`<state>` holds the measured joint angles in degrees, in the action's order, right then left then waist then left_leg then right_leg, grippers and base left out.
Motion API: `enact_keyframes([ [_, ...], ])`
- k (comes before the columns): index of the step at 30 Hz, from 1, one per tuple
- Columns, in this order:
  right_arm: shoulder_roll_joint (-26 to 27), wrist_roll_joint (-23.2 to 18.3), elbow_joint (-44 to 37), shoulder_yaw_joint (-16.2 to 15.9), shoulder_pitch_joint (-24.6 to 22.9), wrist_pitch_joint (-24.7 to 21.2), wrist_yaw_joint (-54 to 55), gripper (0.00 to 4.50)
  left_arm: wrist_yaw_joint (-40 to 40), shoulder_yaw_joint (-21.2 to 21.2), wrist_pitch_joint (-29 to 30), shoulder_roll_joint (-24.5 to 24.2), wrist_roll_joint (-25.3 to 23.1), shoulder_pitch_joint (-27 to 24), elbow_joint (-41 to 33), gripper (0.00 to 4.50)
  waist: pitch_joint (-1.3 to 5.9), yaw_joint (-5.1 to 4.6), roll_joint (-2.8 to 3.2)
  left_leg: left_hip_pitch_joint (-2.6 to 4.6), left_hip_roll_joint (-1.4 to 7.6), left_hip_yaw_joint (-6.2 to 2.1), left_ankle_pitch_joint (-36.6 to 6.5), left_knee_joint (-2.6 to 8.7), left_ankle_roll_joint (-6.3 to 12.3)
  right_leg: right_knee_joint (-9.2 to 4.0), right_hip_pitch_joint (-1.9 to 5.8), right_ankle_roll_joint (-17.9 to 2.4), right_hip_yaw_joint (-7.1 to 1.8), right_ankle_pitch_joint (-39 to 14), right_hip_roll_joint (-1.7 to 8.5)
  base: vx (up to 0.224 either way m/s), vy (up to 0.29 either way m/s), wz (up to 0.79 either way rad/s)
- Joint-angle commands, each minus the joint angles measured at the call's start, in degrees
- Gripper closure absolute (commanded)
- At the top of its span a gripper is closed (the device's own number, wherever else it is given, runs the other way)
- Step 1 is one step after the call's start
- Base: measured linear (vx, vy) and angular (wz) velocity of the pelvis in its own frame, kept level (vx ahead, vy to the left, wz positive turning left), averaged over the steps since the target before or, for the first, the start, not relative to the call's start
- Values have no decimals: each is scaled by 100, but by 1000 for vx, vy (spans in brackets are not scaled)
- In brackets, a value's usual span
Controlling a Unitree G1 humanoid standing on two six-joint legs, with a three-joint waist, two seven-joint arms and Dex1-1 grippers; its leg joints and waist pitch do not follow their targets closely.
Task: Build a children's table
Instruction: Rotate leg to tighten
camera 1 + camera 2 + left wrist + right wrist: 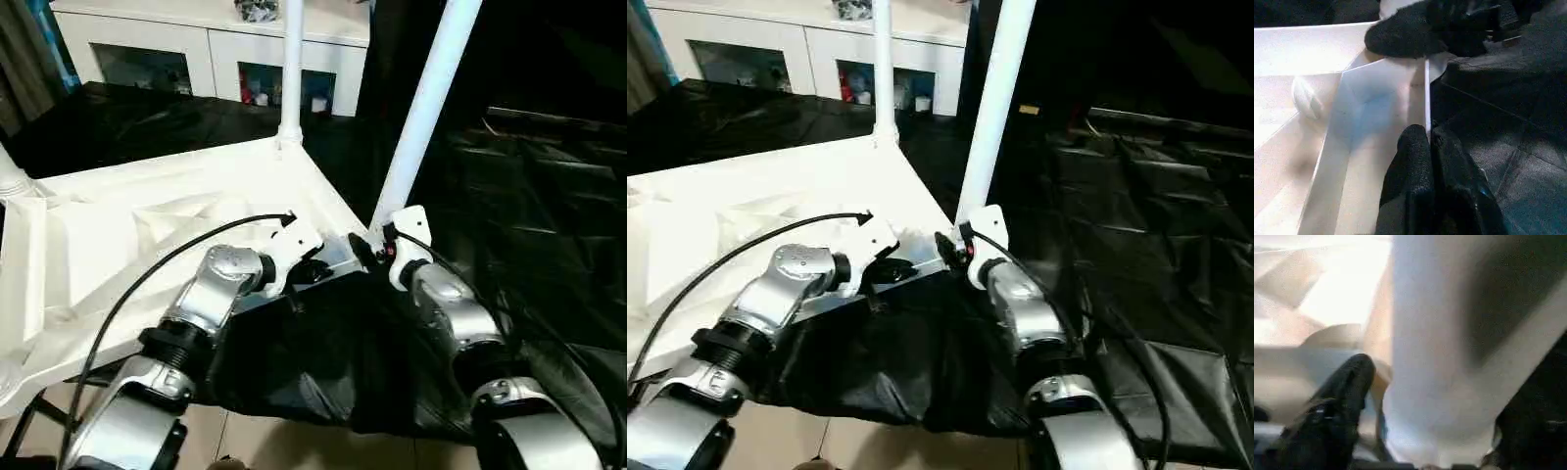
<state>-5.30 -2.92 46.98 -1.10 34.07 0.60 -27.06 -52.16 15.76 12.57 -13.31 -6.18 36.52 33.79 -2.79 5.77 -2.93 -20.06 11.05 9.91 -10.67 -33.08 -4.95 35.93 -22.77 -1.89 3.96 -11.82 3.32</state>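
White ribbed table (147,235) lies upside down; right claw (1435,396) clamps a leg (421,117); left claw (1432,147) is together.

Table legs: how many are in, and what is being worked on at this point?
The far corner leg stands in its socket on the upturned table top. The right gripper holds a second leg, tilted, at the near right corner, while the left gripper pinches the top's edge. At the left a leg base shows; the rest cannot be judged.
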Motion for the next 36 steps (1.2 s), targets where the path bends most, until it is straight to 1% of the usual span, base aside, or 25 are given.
enact_keyframes([
  [1, 3, -112, -87, -444, -141, 66, -893, 43, -432, 190, -164, -87, 98, -91, -264, 450, 334, 14, 39, -21, 239, -70, -836, 365, 237, -453, 329, -1000, -342, -685, 540, 0, 0, 0],
  [2, -56, -132, -125, -465, -164, 91, -1050, 43, -537, 184, -175, -143, 126, -123, -317, 450, 337, -7, 30, -31, 239, -65, -709, 355, 314, -417, 341, -1099, -336, -365, 530, 0, 0, 0],
  [3, -169, -166, -249, -544, -229, 87, -1368, 43, -729, 183, -231, -237, 186, -175, -405, 450, 333, -14, 54, -28, 231, -63, -705, 352, 339, -416, 337, -1134, -334, -332, 529, 0, 0, 0],
  [4, -204, -171, -292, -567, -251, 85, -1481, 43, -792, 182, -254, -267, 206, -191, -429, 450, 333, -28, 38, -35, 232, -57, -687, 345, 378, -415, 343, -1174, -335, -265, 523, 0, 0, 0],
  [6, -323, -189, -430, -645, -322, 70, -1833, 43, -998, 181, -300, -370, 273, -246, -519, 450, 327, -18, 47, -20, 242, -55, -711, 347, 414, -424, 342, -1220, -334, -283, 529, 0, 0, 0],
  [7, -542, -340, -777, -783, -479, -48, -2549, 43, -1346, 212, -422, -574, 363, -351, -683, 450, 322, -15, 45, -22, 246, -64, -761, 350, 443, -426, 352, -1220, -327, -341, 522, 0, 0, 0],
  [8, -579, -381, -843, -805, -506, -90, -2680, 43, -1398, 214, -453, -607, 379, -367, -705, 450, 318, -13, 44, -17, 255, -61, -785, 354, 451, -433, 347, -1205, -330, -377, 520, 0, 0, 0],
  [9, -743, -544, -1128, -914, -621, -272, -3218, 43, -1623, 221, -526, -743, 454, -437, -808, 450, 319, -13, 64, -12, 259, -64, -815, 355, 464, -432, 342, -1218, -331, -384, 520, 0, 0, 0],
  [10, -820, -583, -1242, -983, -668, -335, -3423, 43, -1726, 225, -530, -807, 494, -471, -863, 450, 324, -7, 60, -13, 269, -67, -804, 355, 481, -416, 350, -1241, -321, -342, 507, 0, 0, 0],
  [12, -921, -610, -1364, -1074, -734, -386, -3696, 43, -1855, 245, -539, -889, 542, -515, -939, 450, 311, 3, 72, 0, 277, -57, -878, 364, 443, -431, 326, -1256, -318, -460, 506, 0, 0, 0],
  [13, -930, -609, -1372, -1081, -739, -388, -3721, 56, -1866, 248, -540, -897, 547, -518, -946, 450, 307, 19, 68, -1, 282, -58, -902, 363, 411, -436, 325, -1255, -321, -543, 519, 0, 0, 0],
  [14, -1051, -587, -1498, -1218, -817, -421, -3993, 56, -2014, 295, -586, -1018, 565, -575, -1016, 450, 303, 20, 68, 3, 279, -56, -925, 365, 393, -443, 317, -1251, -321, -615, 521, 0, 0, 0],
  [16, -1118, -572, -1561, -1289, -860, -430, -4143, 78, -2119, 320, -599, -1088, 581, -617, -1073, 450, 307, 47, 61, 7, 275, -59, -948, 365, 347, -449, 321, -1212, -323, -753, 523, 0, 0, 0],
  [21, -1236, -640, -1735, -1335, -950, -554, -4451, 111, -2413, 367, -527, -1257, 676, -800, -1385, 450, 310, 70, 50, 4, 270, -53, -857, 359, 346, -436, 315, -1209, -325, -662, 518, 0, 0, 0],
  [22, -1239, -659, -1775, -1331, -954, -597, -4468, 119, -2441, 369, -523, -1270, 685, -820, -1410, 450, 310, 79, 70, 8, 273, -54, -863, 361, 340, -439, 313, -1203, -324, -683, 516, 0, 0, 0],
  [24, -1238, -691, -1830, -1326, -959, -662, -4486, 142, -2464, 372, -522, -1284, 693, -843, -1435, 450, 310, 80, 65, 1, 270, -55, -869, 363, 327, -435, 315, -1190, -321, -680, 507, 0, 0, 0],
  [25, -1219, -719, -1869, -1302, -968, -725, -4460, 148, -2430, 355, -527, -1270, 678, -837, -1404, 450, 310, 74, 75, 5, 265, -55, -889, 363, 312, -442, 308, -1187, -321, -709, 506, 0, 0, 0],
  [27, -1219, -719, -1869, -1302, -968, -725, -4460, 153, -2430, 355, -527, -1270, 678, -837, -1404, 450, 312, 76, 66, 9, 263, -55, -898, 363, 292, -447, 311, -1175, -321, -740, 506, 0, 0, 0],
  [30, -1000, -742, -1818, -1091, -972, -811, -3896, 178, -2111, 292, -418, -1140, 582, -740, -1189, 450, 314, 71, 79, 11, 259, -57, -887, 364, 260, -448, 308, -1166, -324, -733, 507, 0, 0, 0],
  [31, -1000, -742, -1818, -1091, -972, -811, -3896, 180, -2111, 292, -418, -1140, 582, -740, -1189, 450, 307, 64, 79, 14, 255, -53, -908, 366, 249, -455, 300, -1160, -325, -761, 502, 0, 0, 0],
  [32, -778, -631, -1639, -929, -917, -838, -3209, 180, -1823, 236, -280, -1011, 534, -660, -1054, 450, 303, 57, 71, 18, 255, -66, -985, 377, 200, -467, 303, -1134, -324, -918, 514, 0, 0, 0],
  [33, -719, -595, -1588, -887, -900, -851, -3020, 181, -1748, 220, -243, -976, 522, -639, -1021, 450, 287, 37, 70, 31, 244, -62, -1064, 388, 129, -496, 276, -1087, -330, -1154, 517, 0, 0, 0],
  [34, -620, -517, -1489, -825, -868, -840, -2702, 181, -1624, 194, -177, -914, 502, -602, -968, 450, 291, 31, 62, 32, 240, -77, -1137, 395, 50, -511, 287, -1009, -327, -1414, 528, 0, 0, 0],
  [35, -418, -399, -1236, -711, -774, -810, -2083, 182, -1295, 159, -48, -760, 417, -483, -794, 450, 291, 23, 59, 30, 242, -84, -1156, 401, 36, -519, 291, -974, -327, -1507, 534, 0, 0, 0],
  [36, -239, -318, -987, -604, -675, -751, -1546, 183, -1019, 133, 52, -611, 355, -371, -628, 450, 263, -2, 74, 38, 239, -79, -1248, 414, -14, -556, 256, -918, -333, -1748, 531, 0, 0, 0],
])
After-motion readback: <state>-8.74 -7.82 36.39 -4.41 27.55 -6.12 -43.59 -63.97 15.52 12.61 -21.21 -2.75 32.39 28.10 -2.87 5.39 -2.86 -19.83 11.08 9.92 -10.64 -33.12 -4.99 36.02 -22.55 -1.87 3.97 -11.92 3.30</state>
